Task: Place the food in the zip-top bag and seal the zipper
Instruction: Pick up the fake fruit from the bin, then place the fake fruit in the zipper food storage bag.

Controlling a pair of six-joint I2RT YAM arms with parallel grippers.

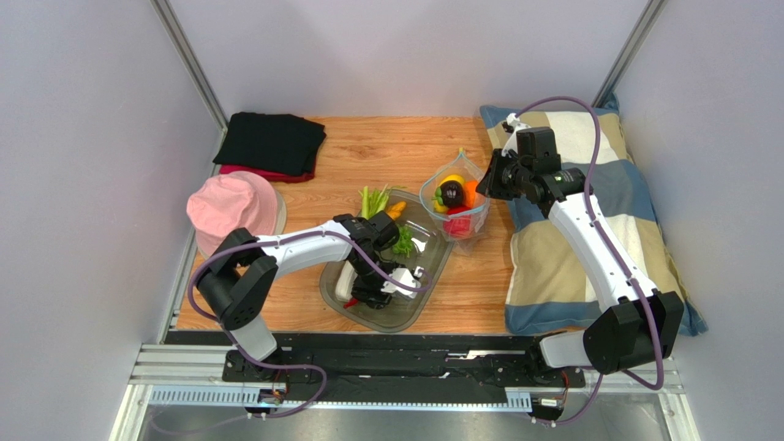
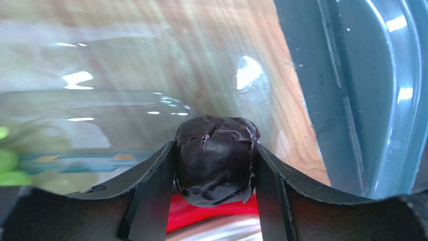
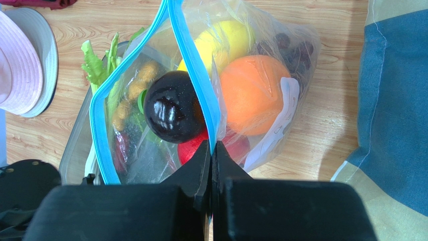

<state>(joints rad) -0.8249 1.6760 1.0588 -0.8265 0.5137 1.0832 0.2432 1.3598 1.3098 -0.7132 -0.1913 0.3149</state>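
Observation:
My left gripper (image 1: 373,287) is down in the clear grey tray (image 1: 419,308), shut on a dark wrinkled plum (image 2: 216,170); a red chili (image 2: 201,213) lies just under it. A white leek (image 1: 345,280), greens (image 1: 373,197) and an orange piece (image 1: 396,209) are also in the tray. The zip-top bag (image 1: 455,207) stands open right of the tray. It holds a lemon (image 3: 226,42), an orange (image 3: 251,93), a dark plum (image 3: 173,105), a red fruit (image 3: 193,148) and grapes (image 3: 294,50). My right gripper (image 3: 212,145) is shut on the blue zipper (image 3: 198,75) at the bag's mouth.
A pink hat (image 1: 235,209) lies at the left, with black cloth (image 1: 271,142) over red cloth behind it. A plaid pillow (image 1: 589,211) fills the right side under my right arm. Bare wooden table shows behind the tray.

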